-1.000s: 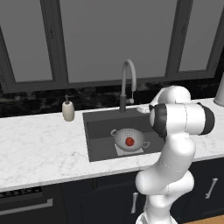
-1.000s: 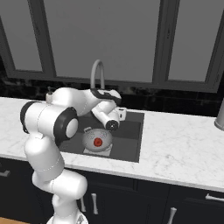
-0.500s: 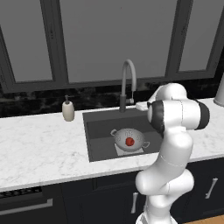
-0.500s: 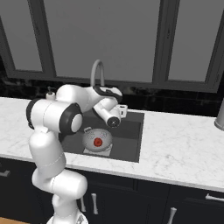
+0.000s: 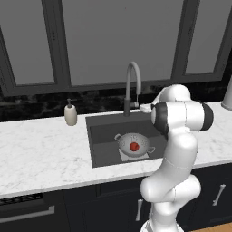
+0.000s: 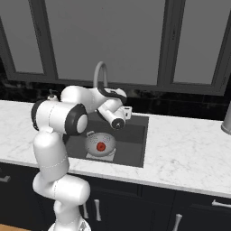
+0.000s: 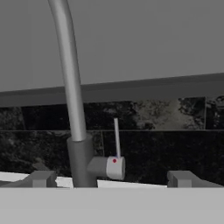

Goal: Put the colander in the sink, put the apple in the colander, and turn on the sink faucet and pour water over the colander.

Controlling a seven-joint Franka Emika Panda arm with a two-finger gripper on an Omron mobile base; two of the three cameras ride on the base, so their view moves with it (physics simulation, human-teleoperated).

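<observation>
The silvery colander (image 5: 140,141) (image 6: 106,141) stands upright on the floor of the dark sink (image 5: 102,136) (image 6: 135,135). The red apple (image 5: 134,146) (image 6: 101,146) lies inside it. My gripper (image 5: 144,108) (image 6: 127,112) (image 7: 111,179) hovers open over the sink's back edge, pointing at the base of the sink faucet (image 5: 132,86) (image 6: 100,74) (image 7: 72,87). In the hand view the faucet's thin lever (image 7: 117,140) stands upright between my fingertips (image 7: 43,178) and a little beyond them. Nothing is between the jaws. No water shows at the spout.
A beige soap dispenser (image 5: 70,114) (image 6: 52,95) stands on the white marble counter (image 5: 41,154) left of the sink. A grey vessel (image 5: 228,97) (image 6: 227,119) sits at the far right of the counter. Dark backsplash and windows rise behind the faucet.
My hand has moved slightly closer to the faucet base, and the arm's elbow has swung with it. Colander and apple have not moved.
</observation>
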